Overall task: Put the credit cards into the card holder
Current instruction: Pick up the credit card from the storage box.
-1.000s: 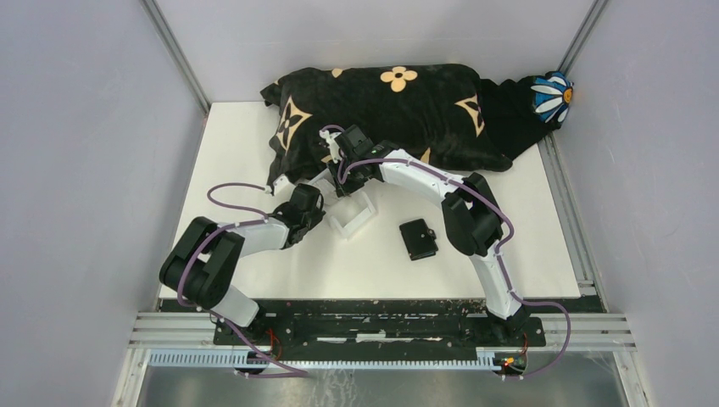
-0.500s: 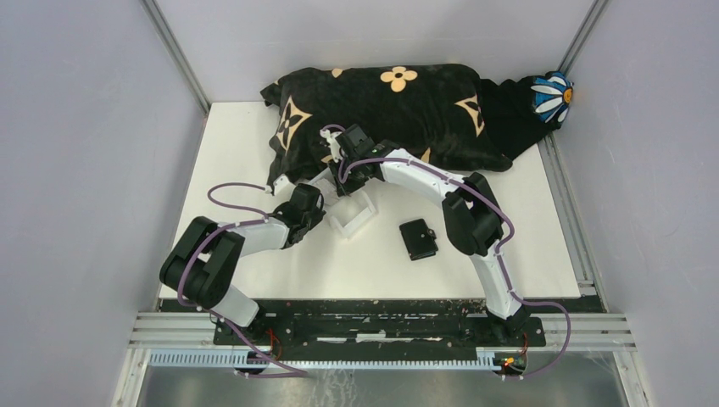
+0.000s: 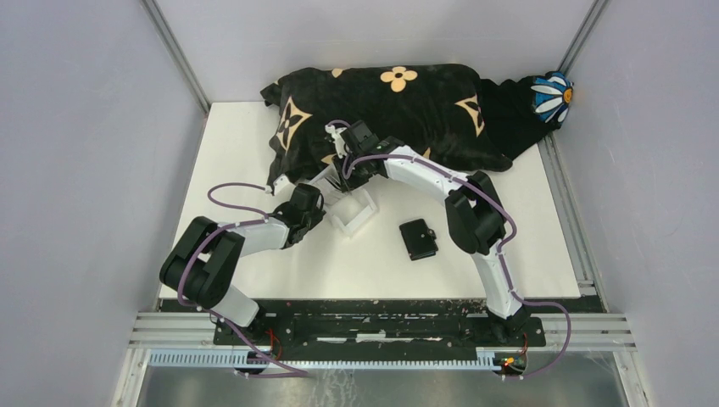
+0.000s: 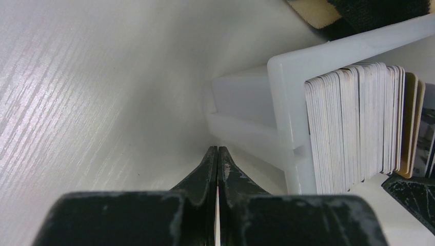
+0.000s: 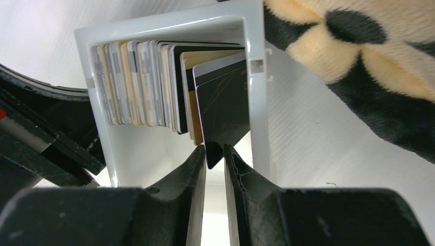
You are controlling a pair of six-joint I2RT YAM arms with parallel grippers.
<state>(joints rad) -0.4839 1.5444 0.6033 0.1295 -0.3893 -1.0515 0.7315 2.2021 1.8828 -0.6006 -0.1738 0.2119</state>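
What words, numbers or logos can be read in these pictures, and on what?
None can be read.
The cards show mostly edges, no legible print.
The dark card at the right gripper looks blank.
The cloth bears flower shapes, no letters.

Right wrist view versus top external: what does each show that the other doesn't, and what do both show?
Only right wrist: the right arm's fingers are slightly open around a corner of the dark card, at the end of the row of cards. Only top external: the black card holder lies flat on the table, right of the white box. Both: that box and the patterned blanket.
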